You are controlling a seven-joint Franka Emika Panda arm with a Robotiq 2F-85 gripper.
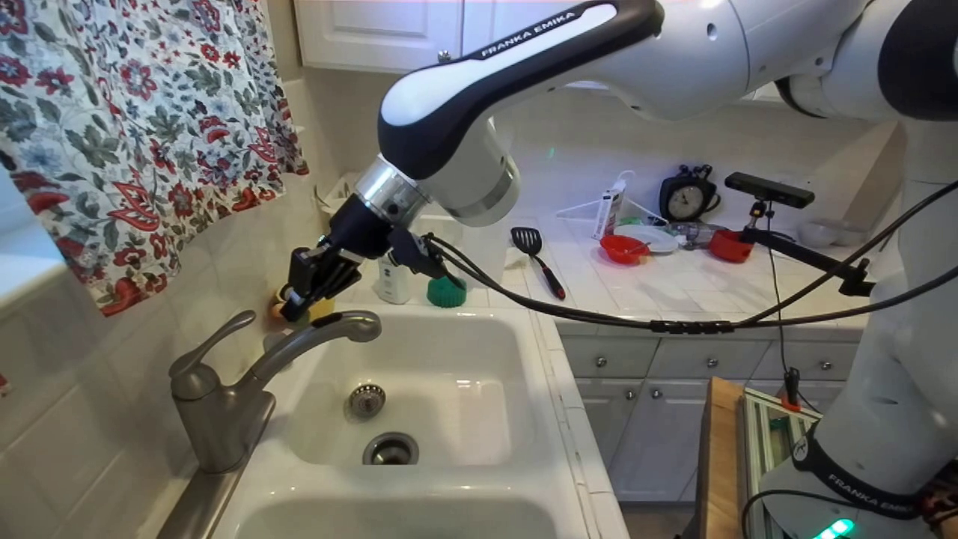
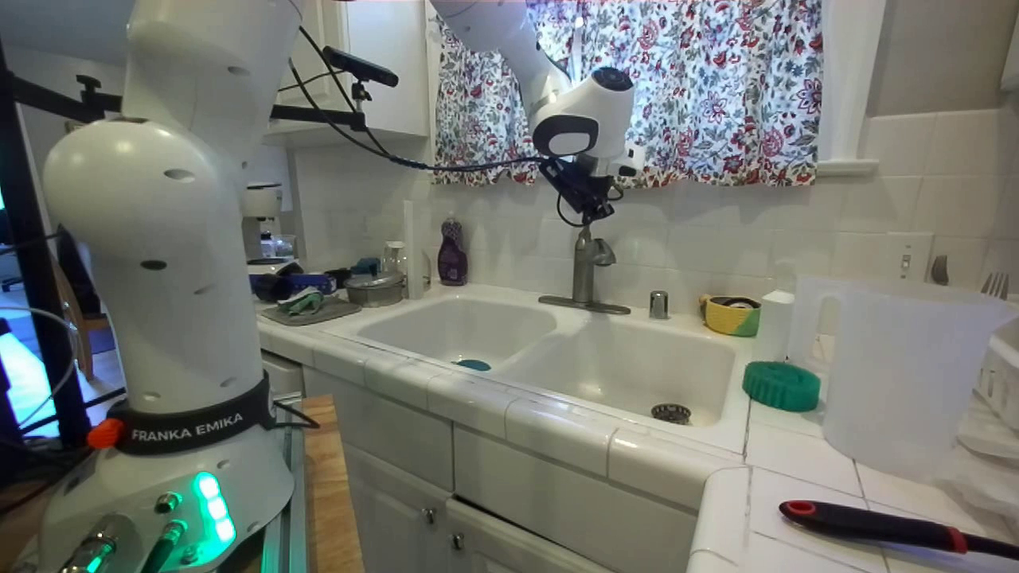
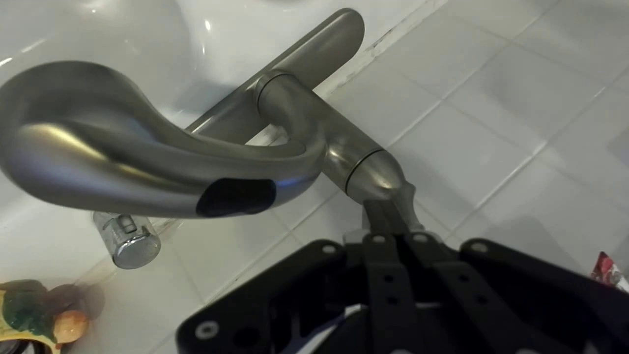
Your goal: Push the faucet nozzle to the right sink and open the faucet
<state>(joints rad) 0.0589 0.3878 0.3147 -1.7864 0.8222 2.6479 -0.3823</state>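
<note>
I have the end effector (image 3: 386, 216) clenched, its two fingers (image 3: 376, 219) drawn together, hanging over the back edge of the bench (image 2: 796, 446) near the lever (image 1: 217, 339) of the faucet (image 1: 213, 427). My wrist view puts their tips across that lever, but depth reads poorly from there, so I can't tell whether they touch it. In an exterior view my arm (image 2: 585, 107) reaches over from beyond the front edge, and the end effector shows directly above the faucet. The faucet stands upright along the back edge, near the tiled wall (image 2: 692, 239). The faucet nozzle (image 1: 307, 343) arches out from its body, with the down-turned tip over the right sink (image 1: 449, 367), the white basin with a round drain (image 1: 391, 451) in its floor. Left of that lies the neighbouring basin (image 2: 478, 322), where I can see part of a teal disc (image 2: 471, 364). On the back edge behind the right sink I have a chrome cap (image 2: 659, 305) and, farther right, a yellow-and-green dish (image 2: 732, 318). A green lid (image 2: 781, 387) lies near the sink's right rim, just beside a frosted pitcher (image 2: 892, 382), and a black-and-red handle (image 2: 868, 523) rests close to the corner where the front edge turns. A purple bottle (image 2: 452, 259) stands upright at the back edge, left of the faucet.
</note>
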